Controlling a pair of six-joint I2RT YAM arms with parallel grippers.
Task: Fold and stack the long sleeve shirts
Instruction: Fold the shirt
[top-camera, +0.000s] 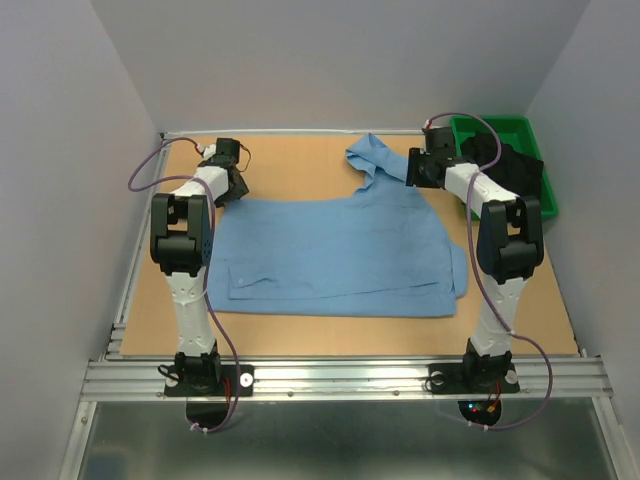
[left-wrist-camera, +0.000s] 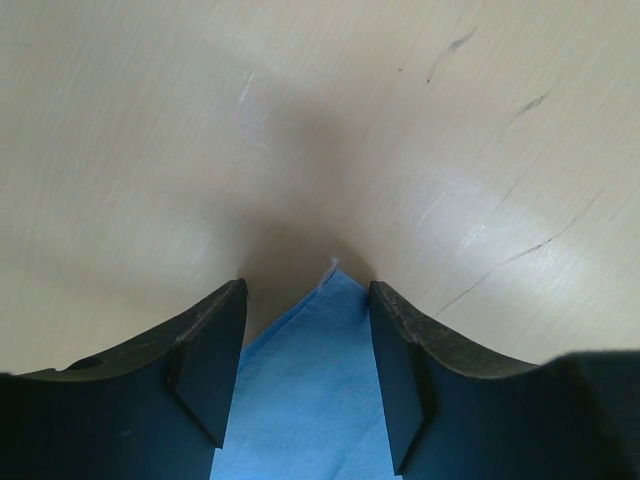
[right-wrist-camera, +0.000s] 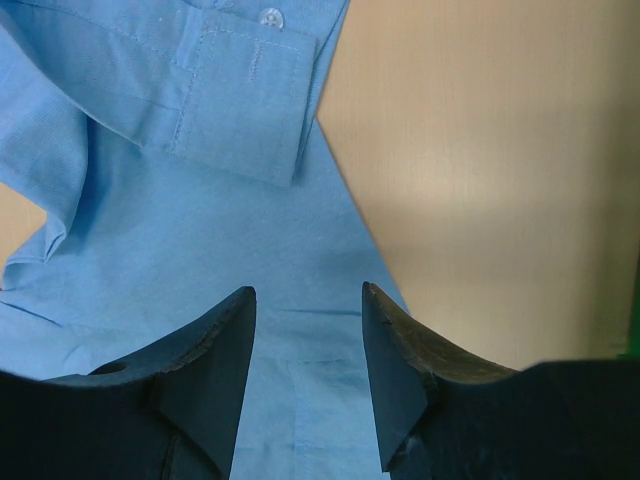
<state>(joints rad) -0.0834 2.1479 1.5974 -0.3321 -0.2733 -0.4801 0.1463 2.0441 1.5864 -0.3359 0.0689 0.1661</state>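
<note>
- Top view: one light blue thin-fabric long sleeve shirt (top-camera: 330, 255) lies mostly flat in the middle of the pale wooden table (top-camera: 300, 160). Its body forms a rough rectangle, and one sleeve (top-camera: 368, 160) trails toward the far edge. The left gripper (top-camera: 237, 185) is at the shirt's far left corner and the right gripper (top-camera: 415, 168) at its far right, by the sleeve. A green plastic bin (top-camera: 490, 122) with dark items in it stands at the far right.
- Left wrist view: the left gripper (left-wrist-camera: 305, 290) has its jaws apart, straddling the shirt's pointed corner (left-wrist-camera: 310, 380) on the table; the cloth is not pinched.
- Right wrist view: the right gripper (right-wrist-camera: 308, 292) hovers with its jaws parted over the shirt, holding nothing. A buttoned cuff (right-wrist-camera: 245, 130) lies across the body.
- Progress, as I judge it: early. The sleeve needs tucking, the body needs folding down to a small rectangle, and no stack is visible.
</note>
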